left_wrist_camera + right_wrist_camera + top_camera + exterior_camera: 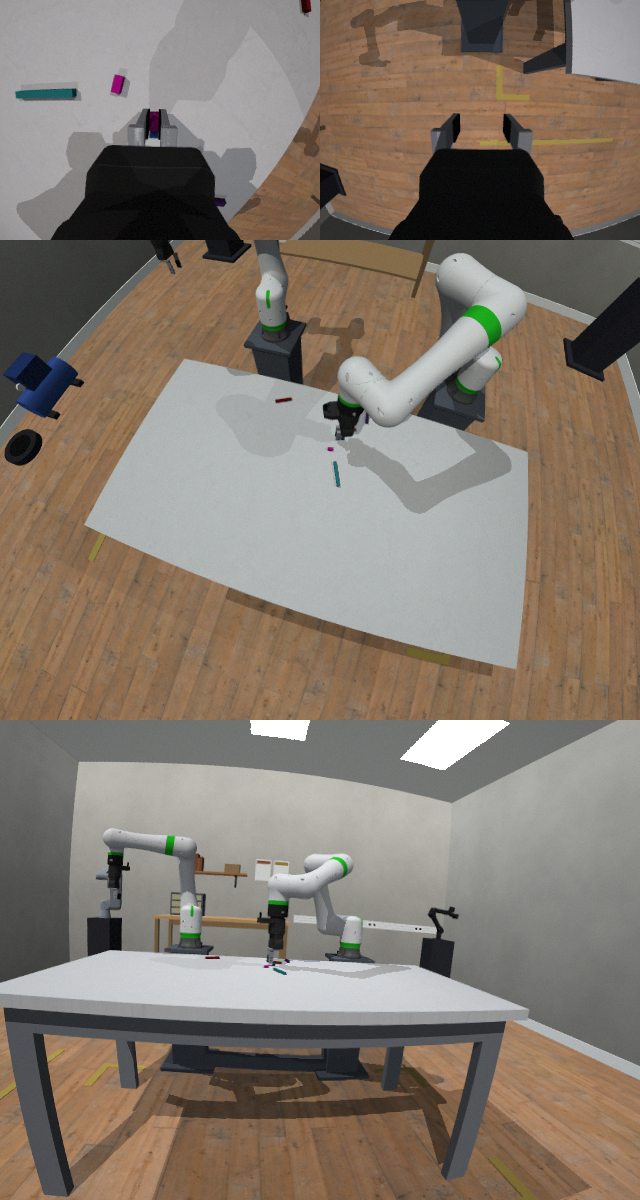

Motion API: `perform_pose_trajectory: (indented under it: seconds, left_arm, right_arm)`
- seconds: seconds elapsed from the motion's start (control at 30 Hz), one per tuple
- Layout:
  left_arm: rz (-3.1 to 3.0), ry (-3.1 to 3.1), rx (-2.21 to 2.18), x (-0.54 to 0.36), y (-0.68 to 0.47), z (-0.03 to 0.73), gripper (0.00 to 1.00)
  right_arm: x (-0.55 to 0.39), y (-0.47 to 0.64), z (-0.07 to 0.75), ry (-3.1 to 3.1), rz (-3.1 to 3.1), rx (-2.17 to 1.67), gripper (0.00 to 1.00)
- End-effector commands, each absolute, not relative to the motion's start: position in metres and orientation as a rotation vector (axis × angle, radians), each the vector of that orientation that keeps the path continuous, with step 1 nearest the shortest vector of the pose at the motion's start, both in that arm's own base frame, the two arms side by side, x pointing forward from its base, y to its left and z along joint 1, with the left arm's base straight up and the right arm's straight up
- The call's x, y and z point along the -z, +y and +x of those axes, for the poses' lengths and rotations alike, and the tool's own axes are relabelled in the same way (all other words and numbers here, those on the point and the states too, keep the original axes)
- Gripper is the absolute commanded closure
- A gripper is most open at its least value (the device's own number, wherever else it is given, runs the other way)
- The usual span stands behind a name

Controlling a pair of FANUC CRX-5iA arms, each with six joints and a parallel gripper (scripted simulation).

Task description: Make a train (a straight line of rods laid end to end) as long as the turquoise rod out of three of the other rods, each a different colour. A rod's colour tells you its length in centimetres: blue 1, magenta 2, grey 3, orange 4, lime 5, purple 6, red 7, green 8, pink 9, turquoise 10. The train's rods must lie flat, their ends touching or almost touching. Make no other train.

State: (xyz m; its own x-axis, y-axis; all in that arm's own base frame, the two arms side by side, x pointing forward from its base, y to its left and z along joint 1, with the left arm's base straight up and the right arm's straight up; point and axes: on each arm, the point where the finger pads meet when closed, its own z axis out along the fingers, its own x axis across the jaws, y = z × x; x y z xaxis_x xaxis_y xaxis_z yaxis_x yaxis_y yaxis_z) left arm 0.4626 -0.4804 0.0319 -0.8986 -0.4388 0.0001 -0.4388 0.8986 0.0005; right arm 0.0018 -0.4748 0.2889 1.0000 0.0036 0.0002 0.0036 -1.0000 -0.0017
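Left gripper, mine, closed on a magenta rod, low over the table.
From left to right in my wrist view: turquoise rod [336, 474] [279, 971] [46, 94], spare magenta rod [330, 449] [266, 966] [117, 84], then my gripper [339, 435] [270, 961] [154, 122] with its held magenta rod [154, 119], blue rod [154, 134] showing at its near end, and red rod [283, 400] [211, 957] [306, 6] far off. I should line up both ends, lower level, then release softly without nudging blue.

Relative to the long wooden workbench [356, 259] [232, 922]: a shelf [222, 873] above, pale papers [263, 870] [281, 869] above right, a black pedestal [104, 934] left.
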Motion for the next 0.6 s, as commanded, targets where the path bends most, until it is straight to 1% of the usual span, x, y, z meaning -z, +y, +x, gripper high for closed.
perform_pose_trajectory:
  seconds: [0.0,0.57]
  left_arm:
    - [0.708,-3.062,-0.003,-0.0319,-0.481,0.4631,0.76]
    - [0.708,-3.062,-0.003,-0.0234,-0.481,0.4631,0.76]
  right_arm:
    - [-0.2897,-0.475,0.0017,-0.006,-3.142,0.0,0.0]
    - [-0.2897,-0.475,0.0017,-0.006,-3.142,0.0,0.0]
